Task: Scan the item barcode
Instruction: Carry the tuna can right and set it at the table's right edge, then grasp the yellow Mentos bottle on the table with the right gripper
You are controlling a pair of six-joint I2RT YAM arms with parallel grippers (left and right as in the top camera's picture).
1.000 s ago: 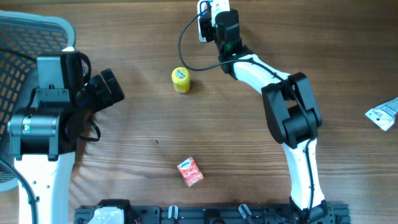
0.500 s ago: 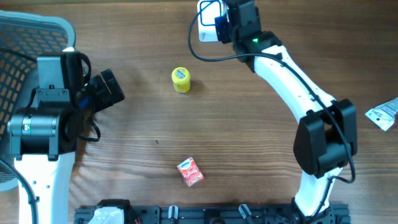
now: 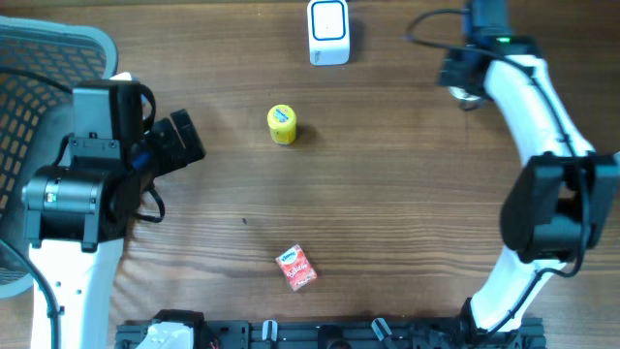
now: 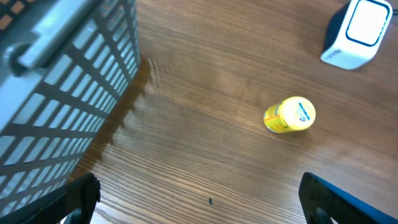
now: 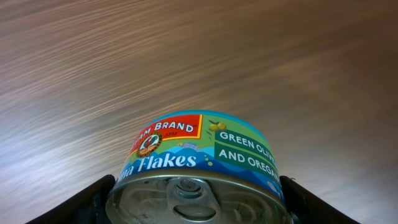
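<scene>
Wooden tabletop (image 3: 387,213) is carrying the white scanner (image 3: 328,32) at its far edge. Your right gripper (image 3: 465,79) is clamping the tuna can (image 5: 199,168) well to the scanner's right, lid facing the wrist. Your left gripper (image 3: 186,145) is hanging open, farther off.

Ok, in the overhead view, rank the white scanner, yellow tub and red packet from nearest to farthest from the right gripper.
From the right gripper, which holds the can:
1. white scanner, far edge of the table.
2. yellow tub, mid-table.
3. red packet, near edge.
</scene>
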